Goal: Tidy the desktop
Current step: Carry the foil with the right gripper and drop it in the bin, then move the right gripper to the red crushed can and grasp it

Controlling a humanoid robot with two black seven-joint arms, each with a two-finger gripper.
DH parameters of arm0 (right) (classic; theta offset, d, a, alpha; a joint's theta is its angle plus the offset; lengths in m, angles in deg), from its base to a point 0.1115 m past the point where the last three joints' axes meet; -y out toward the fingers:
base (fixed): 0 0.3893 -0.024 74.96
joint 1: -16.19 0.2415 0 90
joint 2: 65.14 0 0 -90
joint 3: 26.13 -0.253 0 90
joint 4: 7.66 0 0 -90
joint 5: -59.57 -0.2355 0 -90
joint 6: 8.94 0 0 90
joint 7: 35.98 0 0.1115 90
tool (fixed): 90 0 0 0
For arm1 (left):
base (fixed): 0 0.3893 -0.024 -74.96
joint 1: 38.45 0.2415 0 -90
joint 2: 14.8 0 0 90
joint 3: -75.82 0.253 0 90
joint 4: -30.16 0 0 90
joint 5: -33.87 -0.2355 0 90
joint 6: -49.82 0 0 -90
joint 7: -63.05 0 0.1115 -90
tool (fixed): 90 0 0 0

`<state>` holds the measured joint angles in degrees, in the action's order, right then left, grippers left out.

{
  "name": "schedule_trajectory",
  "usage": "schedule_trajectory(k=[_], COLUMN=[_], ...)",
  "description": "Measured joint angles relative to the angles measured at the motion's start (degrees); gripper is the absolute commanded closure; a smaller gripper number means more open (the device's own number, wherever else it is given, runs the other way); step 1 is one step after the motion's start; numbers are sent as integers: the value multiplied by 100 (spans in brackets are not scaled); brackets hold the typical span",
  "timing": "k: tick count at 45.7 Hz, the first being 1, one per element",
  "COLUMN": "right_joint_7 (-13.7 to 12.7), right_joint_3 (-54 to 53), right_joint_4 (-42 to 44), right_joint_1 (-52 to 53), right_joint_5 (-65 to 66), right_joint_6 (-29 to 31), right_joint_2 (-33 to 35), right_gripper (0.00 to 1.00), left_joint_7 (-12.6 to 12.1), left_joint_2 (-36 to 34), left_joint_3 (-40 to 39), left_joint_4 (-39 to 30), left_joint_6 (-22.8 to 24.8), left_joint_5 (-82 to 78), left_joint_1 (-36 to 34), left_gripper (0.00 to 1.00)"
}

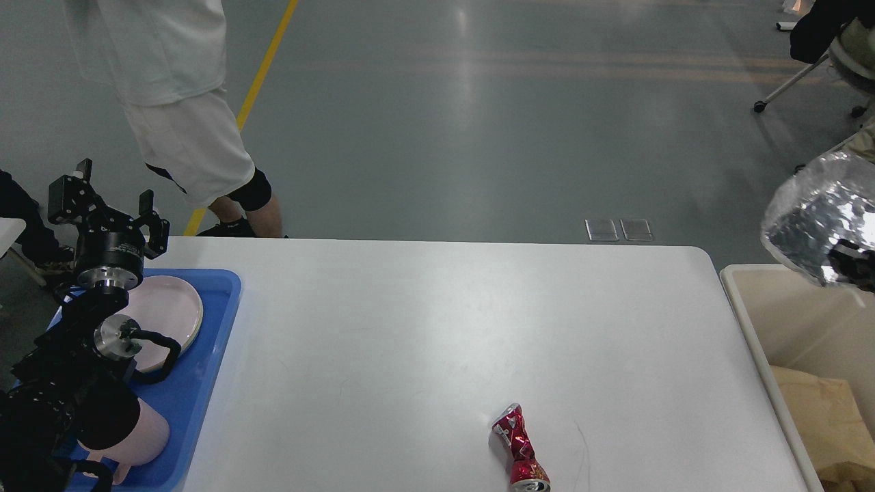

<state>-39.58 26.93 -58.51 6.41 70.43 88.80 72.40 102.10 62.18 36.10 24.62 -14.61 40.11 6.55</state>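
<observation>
Crumpled silver foil (820,219) hangs at the right edge of the view above the beige bin (772,321), and the dark tip of the right gripper (854,268) shows against its lower edge; those jaws pinch the foil, though most of that gripper and its arm lie outside the frame. The left gripper (109,208) stands over the far left side of the desktop (437,342) with its jaws spread and nothing between them. Just below it, on the desktop's left end, a blue tray (198,389) holds a pale pink plate (171,314) and a pink cup (140,437), partly hidden by the left arm. The tidying looks partly done: the foil is off the desktop but not yet released into the bin, and a crushed red can (519,451) lies on the desktop's near edge, right of centre. The bin's contents are cut off, apart from some brown paper (820,417).
</observation>
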Motion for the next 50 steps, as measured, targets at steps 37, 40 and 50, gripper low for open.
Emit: schedule_trajectory(k=[37,40,50], right_joint_7=[20,13,-25], right_joint_3=[-1340,-1301,-768], right_joint_4=[1726,1692,1390], right_joint_1=[-2646,-2421,-1267], right_joint_5=[-64,-19,248], right_joint_6=[-312,-288,-223], right_joint_2=[-873,-1034,-1718], right_gripper=[0,0,0], left_joint_7=[0,0,0], left_joint_2=[-1,-1,0], left_joint_3=[0,0,0], left_joint_4=[1,1,1], left_joint_6=[0,0,0], left_joint_5=[0,0,0], left_joint_1=[0,0,0], left_gripper=[3,3,3])
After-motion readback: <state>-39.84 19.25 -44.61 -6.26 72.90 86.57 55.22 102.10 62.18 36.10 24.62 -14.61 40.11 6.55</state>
